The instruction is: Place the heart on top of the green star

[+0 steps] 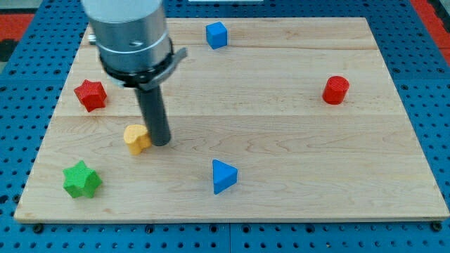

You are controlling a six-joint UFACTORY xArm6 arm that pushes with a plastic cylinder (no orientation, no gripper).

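Note:
A yellow heart block (136,138) lies on the wooden board at the view's left. A green star block (82,180) sits below and left of it, near the board's bottom left corner. My tip (161,143) is right beside the heart on its right side, touching or nearly touching it. The rod rises from there to the grey arm body at the view's top left.
A red star block (91,94) lies at the left edge above the heart. A blue cube (216,34) is at the top centre, a red cylinder (336,90) at the right, a blue triangle block (224,176) at the bottom centre.

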